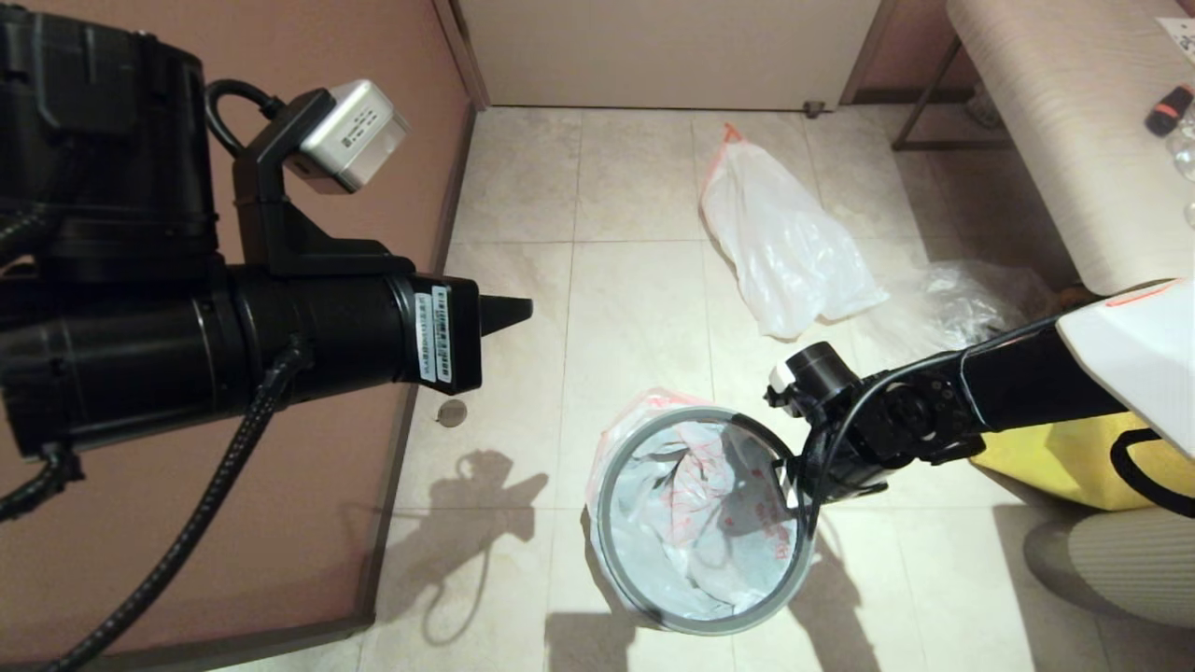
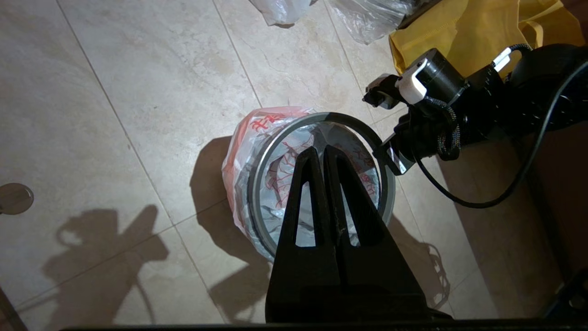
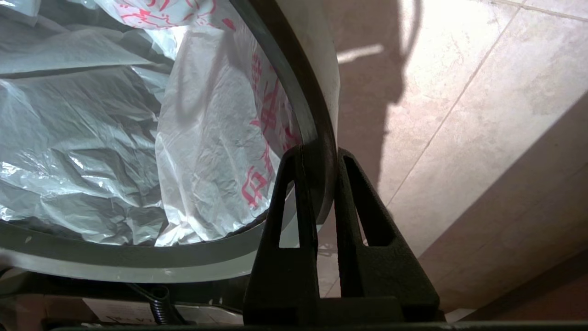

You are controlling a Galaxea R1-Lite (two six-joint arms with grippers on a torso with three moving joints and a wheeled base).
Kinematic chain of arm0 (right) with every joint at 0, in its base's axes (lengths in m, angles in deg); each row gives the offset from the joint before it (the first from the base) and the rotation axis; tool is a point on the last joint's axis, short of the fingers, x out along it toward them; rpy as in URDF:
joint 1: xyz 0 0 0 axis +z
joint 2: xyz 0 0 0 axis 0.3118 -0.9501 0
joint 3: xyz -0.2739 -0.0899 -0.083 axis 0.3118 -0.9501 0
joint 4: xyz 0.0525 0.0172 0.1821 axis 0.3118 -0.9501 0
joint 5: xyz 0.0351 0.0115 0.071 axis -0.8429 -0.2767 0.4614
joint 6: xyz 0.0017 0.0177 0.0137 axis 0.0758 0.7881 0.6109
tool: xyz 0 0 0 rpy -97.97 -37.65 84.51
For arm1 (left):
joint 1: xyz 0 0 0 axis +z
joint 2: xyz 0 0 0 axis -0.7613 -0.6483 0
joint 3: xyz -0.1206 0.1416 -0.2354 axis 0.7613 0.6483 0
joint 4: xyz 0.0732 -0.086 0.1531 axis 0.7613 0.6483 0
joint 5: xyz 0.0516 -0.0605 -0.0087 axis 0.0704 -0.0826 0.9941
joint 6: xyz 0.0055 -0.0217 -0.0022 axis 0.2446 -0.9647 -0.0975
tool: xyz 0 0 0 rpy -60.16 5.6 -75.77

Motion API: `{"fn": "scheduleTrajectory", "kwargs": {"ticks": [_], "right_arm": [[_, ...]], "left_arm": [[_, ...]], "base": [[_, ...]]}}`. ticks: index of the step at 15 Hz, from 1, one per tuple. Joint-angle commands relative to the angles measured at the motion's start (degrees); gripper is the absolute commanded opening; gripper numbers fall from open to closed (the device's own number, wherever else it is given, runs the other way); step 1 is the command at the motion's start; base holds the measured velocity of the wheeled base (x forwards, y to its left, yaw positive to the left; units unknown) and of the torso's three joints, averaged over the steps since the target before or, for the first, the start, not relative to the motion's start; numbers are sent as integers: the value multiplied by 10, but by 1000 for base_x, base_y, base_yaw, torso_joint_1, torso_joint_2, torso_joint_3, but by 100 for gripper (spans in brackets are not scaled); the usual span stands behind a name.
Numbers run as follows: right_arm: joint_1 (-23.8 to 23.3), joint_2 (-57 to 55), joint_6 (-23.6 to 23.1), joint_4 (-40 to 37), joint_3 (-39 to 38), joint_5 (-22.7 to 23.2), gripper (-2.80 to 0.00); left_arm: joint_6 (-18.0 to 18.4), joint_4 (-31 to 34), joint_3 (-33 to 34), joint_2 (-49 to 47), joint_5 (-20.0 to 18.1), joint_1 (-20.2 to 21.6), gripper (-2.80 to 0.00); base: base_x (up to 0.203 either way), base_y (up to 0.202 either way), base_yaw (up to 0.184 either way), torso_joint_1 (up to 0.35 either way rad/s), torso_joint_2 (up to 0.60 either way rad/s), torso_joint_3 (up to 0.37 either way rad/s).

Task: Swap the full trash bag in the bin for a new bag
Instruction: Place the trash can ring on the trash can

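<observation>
The bin stands on the tiled floor, its wall hidden under the new bag (image 1: 691, 504), white with red print, which lines it and folds out over the rim. A thin grey hoop (image 1: 597, 504) lies over the bin's mouth. My right gripper (image 1: 794, 471) is shut on the hoop's right side; in the right wrist view the hoop (image 3: 298, 92) runs between its fingertips (image 3: 317, 154). My left gripper (image 2: 320, 149) hangs shut and empty high up to the left of the bin. The full trash bag (image 1: 784, 243) lies on the floor further back.
A clear crinkled plastic bag (image 1: 952, 299) and a yellow tote bag (image 1: 1055, 467) lie to the right of the bin. A bench (image 1: 1055, 121) stands at the back right. A brown wall (image 1: 355, 523) runs along the left, with a floor drain (image 1: 452, 412) near it.
</observation>
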Motion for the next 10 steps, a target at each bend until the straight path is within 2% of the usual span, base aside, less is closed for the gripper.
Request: {"fn": "scheduleTrajectory", "kwargs": {"ticks": [1, 6, 10], "right_arm": [[7, -9, 1, -2, 2, 0, -280], [25, 4, 8, -3, -10, 1, -280], [24, 1, 12, 0, -14, -18, -280]], "left_arm": [[-1, 0, 0, -5, 0, 0, -280], [-1, 0, 0, -12, 1, -3, -280], [-1, 0, 0, -8, 1, -6, -280]], "base": [[0, 0, 0, 0, 0, 0], [0, 0, 0, 0, 0, 0], [0, 0, 0, 0, 0, 0]]}}
